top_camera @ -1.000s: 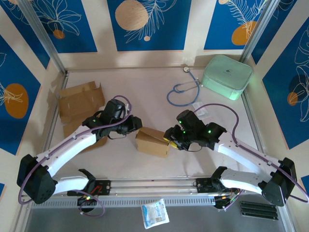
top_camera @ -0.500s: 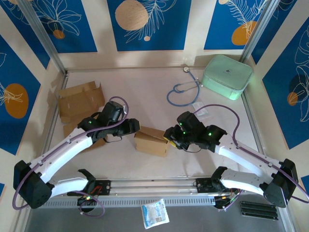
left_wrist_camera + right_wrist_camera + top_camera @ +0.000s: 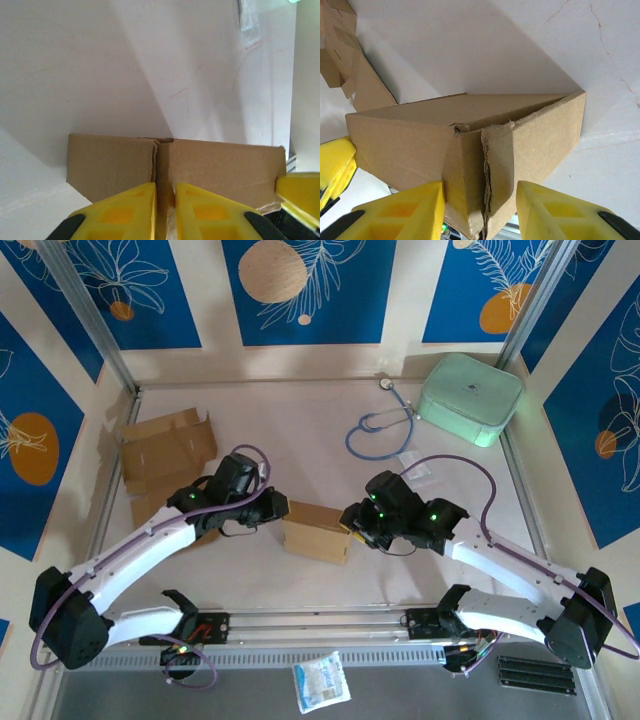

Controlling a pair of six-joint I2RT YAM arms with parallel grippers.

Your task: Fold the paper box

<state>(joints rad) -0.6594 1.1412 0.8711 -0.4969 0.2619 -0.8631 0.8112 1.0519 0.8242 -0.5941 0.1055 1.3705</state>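
Small brown cardboard box (image 3: 316, 532) is sitting mid-table on the white table top (image 3: 300, 430), between the two arms. Its long axis is running left-right, with one end facing each gripper.

Left gripper (image 3: 275, 508) is touching the box's left end. In the left wrist view its yellow fingers (image 3: 125, 212) are pressed nearly together, and the slim gap is lining up with the seam where two flaps are meeting. Can't tell if a flap edge is sitting in that gap.

Right gripper (image 3: 352, 523) is working the right end. In the right wrist view its fingers (image 3: 555, 212) are straddling the end corner, apparently clamping the ragged, overlapping end flaps between them.

Key relation: both grippers are equally close, each facing inward along the box axis. My read is the right is bracing while the left is pushing the end flaps shut. Any push needs to be going along the axis, or the box will be skewing.

A flat brown cardboard blank (image 3: 165, 448) is lying far left, well apart. A mint-green rounded case (image 3: 470, 397) and a blue stethoscope (image 3: 380, 430) are lying far right.

No writing is reading clearly. The mark on the case is too small to read.
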